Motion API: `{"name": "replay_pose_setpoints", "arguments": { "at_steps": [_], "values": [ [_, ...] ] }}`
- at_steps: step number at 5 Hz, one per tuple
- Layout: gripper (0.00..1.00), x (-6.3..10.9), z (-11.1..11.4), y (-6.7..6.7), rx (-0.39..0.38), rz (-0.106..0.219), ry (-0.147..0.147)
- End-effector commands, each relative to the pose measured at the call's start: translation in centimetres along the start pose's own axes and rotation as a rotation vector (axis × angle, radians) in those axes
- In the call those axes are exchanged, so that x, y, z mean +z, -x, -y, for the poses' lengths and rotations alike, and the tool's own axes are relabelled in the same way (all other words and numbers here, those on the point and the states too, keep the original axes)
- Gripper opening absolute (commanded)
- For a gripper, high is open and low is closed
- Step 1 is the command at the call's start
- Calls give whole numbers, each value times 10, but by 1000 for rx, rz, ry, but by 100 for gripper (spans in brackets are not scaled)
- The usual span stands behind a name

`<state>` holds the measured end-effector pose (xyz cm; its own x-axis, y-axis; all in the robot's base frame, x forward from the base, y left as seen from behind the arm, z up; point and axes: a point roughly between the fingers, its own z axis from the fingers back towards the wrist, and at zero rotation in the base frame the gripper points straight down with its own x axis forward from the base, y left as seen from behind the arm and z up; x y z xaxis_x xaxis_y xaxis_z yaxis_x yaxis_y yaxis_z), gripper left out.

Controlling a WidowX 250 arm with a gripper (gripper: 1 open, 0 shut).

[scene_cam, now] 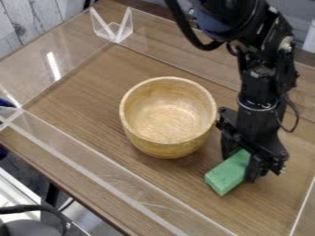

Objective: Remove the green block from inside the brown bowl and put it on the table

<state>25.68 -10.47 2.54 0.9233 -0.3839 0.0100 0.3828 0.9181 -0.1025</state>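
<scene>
The green block (227,173) is right of the brown bowl (169,115), outside it and down at the table (105,74). I cannot tell if it rests on the wood. My gripper (250,159) points straight down and is shut on the block's upper right end, its black fingers on either side. The block tilts down toward the front left. The bowl is empty and stands upright, with a small gap between its rim and the gripper.
Low clear acrylic walls (74,152) edge the tabletop on all sides. A small clear V-shaped stand (113,26) sits at the back left corner. The black arm (252,46) rises from the gripper to the top right.
</scene>
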Motion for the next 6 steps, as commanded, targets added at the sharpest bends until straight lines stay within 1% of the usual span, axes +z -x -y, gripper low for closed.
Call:
{"name": "replay_pose_setpoints", "arguments": {
  "at_steps": [1, 2, 3, 6],
  "values": [
    [0, 16, 0, -9, -4, 62, -7],
    [0, 20, 0, -8, 0, 72, -9],
    [100, 26, -1, -8, 6, 71, -7],
    [100, 52, -3, -8, 21, 101, -29]
  ]
}}
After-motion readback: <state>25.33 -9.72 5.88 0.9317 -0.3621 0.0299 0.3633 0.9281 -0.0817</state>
